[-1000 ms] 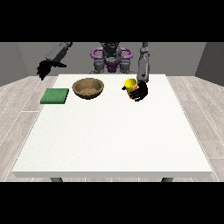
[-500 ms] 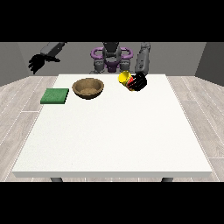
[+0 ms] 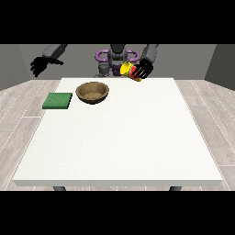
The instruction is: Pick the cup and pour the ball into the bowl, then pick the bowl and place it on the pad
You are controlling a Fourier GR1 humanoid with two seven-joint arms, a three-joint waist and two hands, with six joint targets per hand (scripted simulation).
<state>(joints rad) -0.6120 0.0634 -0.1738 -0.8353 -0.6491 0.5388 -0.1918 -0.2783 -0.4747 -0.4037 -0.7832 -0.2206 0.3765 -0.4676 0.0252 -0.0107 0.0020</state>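
Hand at the view's left (image 3: 38, 65): fingers hanging relaxed, holding nothing, raised off the surface (image 3: 119, 137), left of the bowl. Green pad (image 3: 58, 100) just left of the bowl (image 3: 92, 92). Right of the bowl, above the surface's far edge: hand at the view's right (image 3: 142, 69) curled round the tilted yellow cup (image 3: 128, 69).

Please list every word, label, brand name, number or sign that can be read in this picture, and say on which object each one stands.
There are none: no readable text shows anywhere in the front view.
Yellow cup, held in the hand at the view's right: a red patch, but no letters can be made out.
Wooden bowl: plain.
Green pad: plain.
White table: no markings.
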